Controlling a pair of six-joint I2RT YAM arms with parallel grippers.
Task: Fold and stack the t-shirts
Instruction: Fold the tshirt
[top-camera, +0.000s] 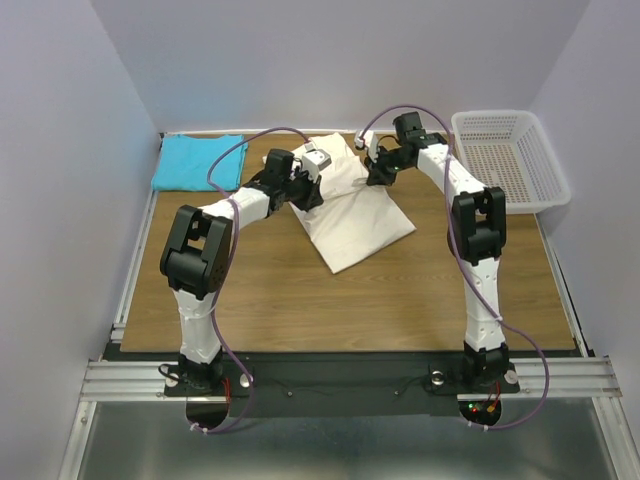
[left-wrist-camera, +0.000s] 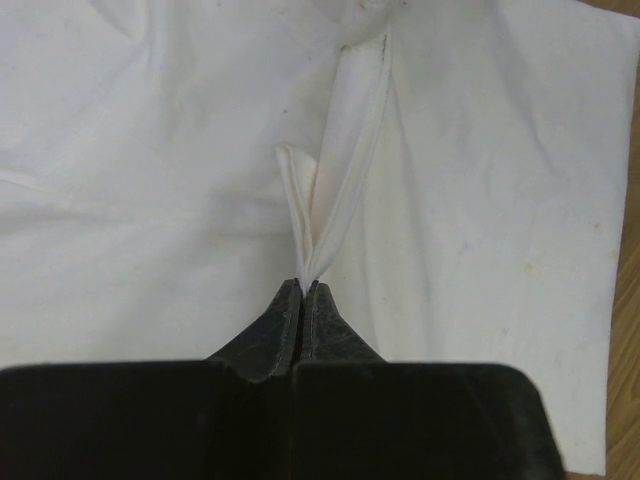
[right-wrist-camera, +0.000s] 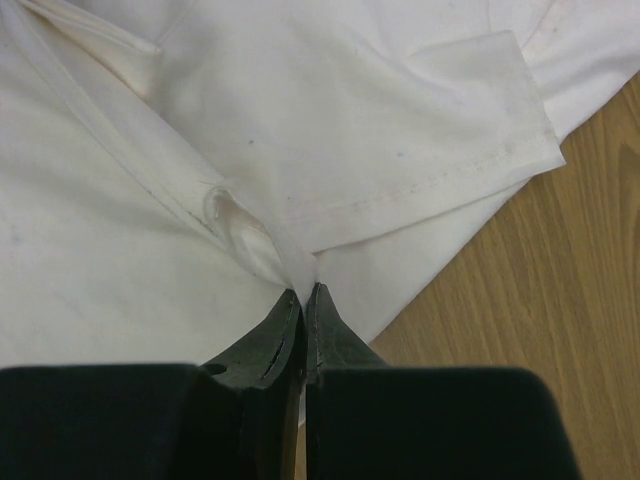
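Wood-grain brown surface (top-camera: 340, 300) stretches from the arm bases to the plain cream-white cloth t-shirt (top-camera: 360, 225), which lies partly folded and skewed across the middle, one corner pointing back toward the bases. The step in hand looks like another fold of this garment, with both arms gripping its far portion. To do it well, I judge the two arms should rise together and level, keep the cloth between them lightly taut so that no slack bunches, carry the raised part over until its edges meet the layer below, and lower it onto the cloth before either grip lets go. An uneven lift would likely drag the whole garment across the wood. The left hand (left-wrist-camera: 303, 285) has its jaws pressed together on a thin upright ridge of the cream cloth, well inside the garment's outline. The right hand (right-wrist-camera: 303, 292) is likewise closed, nipping a small pleat just below a sleeve hem, close to where the cloth's edge meets the wood. Farther off, the plain turquoise-blue cloth t-shirt (top-camera: 195, 162) lies in the far left corner, well apart from both hands, and a white plastic mesh basket (top-camera: 505, 116) stands at the far right.
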